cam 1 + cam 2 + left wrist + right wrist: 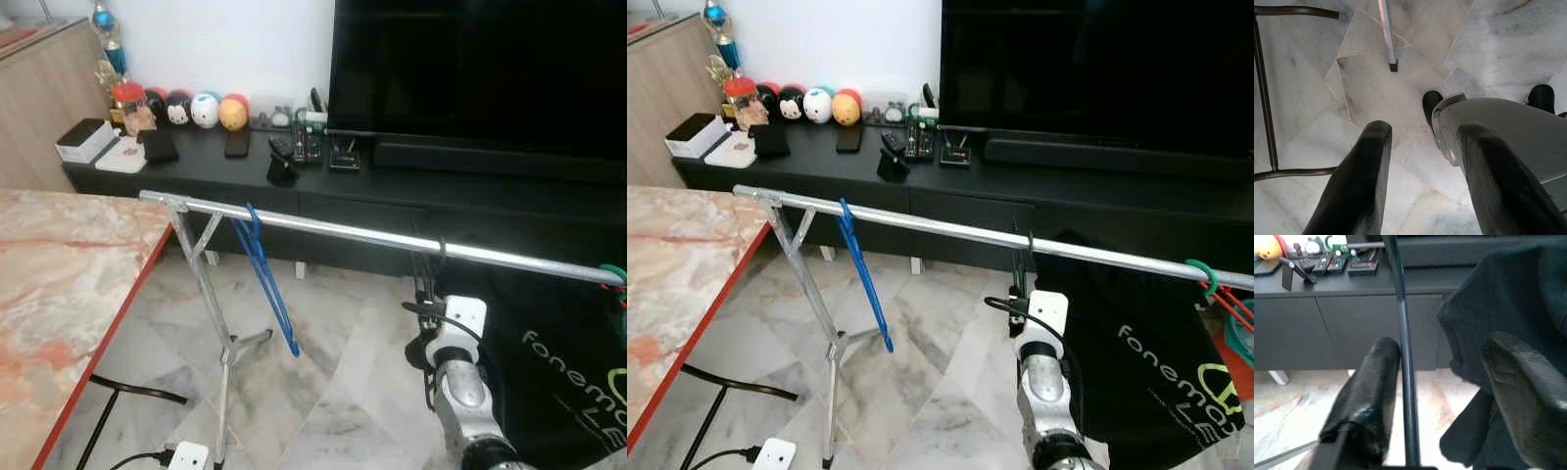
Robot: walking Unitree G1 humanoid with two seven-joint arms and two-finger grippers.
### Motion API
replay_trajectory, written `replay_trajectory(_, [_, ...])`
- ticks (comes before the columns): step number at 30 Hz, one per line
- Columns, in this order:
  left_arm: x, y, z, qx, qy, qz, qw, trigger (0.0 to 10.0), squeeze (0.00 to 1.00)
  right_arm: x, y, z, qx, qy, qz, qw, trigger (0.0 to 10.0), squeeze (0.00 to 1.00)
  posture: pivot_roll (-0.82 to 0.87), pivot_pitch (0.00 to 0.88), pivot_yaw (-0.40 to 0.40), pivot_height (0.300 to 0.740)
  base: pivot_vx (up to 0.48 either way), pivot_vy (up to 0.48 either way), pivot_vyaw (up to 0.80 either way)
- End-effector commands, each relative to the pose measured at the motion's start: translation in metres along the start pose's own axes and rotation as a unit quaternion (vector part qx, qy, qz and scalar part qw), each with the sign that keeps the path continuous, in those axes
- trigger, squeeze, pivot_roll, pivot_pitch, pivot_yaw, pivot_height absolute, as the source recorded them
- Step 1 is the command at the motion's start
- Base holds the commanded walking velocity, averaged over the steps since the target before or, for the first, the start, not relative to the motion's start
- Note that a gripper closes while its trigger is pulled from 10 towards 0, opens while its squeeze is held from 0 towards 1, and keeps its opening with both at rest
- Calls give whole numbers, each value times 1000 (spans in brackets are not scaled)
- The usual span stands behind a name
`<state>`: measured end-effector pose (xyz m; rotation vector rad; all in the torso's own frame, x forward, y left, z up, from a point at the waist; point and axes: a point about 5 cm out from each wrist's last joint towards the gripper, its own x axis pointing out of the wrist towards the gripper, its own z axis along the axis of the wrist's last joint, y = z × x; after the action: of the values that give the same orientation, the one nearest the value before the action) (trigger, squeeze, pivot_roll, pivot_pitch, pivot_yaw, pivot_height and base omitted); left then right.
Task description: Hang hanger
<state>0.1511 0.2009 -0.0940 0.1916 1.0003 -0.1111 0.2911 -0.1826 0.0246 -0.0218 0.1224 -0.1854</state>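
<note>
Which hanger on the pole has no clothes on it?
The blue hanger, near the left end of the silver pole. It hangs bare. The black hanger, by the right claw, sits beside a black shirt.

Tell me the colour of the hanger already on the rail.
Blue hanger, clearest in the right eye view.

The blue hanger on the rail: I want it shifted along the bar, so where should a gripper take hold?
Grip the blue hanger on its long sloping arm below the hook, coming from the robot's side. It hangs bare and edge-on from the silver rail, so the thin arm suits the fingers.
</note>
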Motion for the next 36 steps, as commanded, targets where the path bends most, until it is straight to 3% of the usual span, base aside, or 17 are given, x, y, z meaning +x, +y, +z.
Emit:
replay_trajectory(1, [-1, -2, -5, 10, 12, -5, 1000, 10000, 0, -5, 4, 1, -4, -15, 2, 1000, 10000, 1000, 106, 0, -7, 740, 0, 0, 0])
replay_trajectory(17, [-1, 0, -5, 9, 8, -5, 1000, 10000, 0, -13, 8, 0, 2, -29, 1, 1000, 10000, 1000, 106, 0, -11, 740, 0, 0, 0])
replay_trajectory(18, [-1, 0, -5, 11, 8, -6, 1000, 10000, 0, -13, 9, 1, 3, -32, 2, 999, 10000, 761, 105, 0, -11, 740, 0, 0, 0])
replay_trajectory(19, [-1, 1, -5, 13, 9, -6, 1000, 10000, 0, -12, 10, 4, 1, -37, 5, 999, 10000, 0, 105, 0, -11, 740, 0, 0, 0])
replay_trajectory(36, [-2, 0, -10, 20, 17, -11, 1000, 10000, 0, -14, 16, 7, -5, -47, 17, 999, 10000, 0, 95, 0, -6, 740, 0, 0, 0])
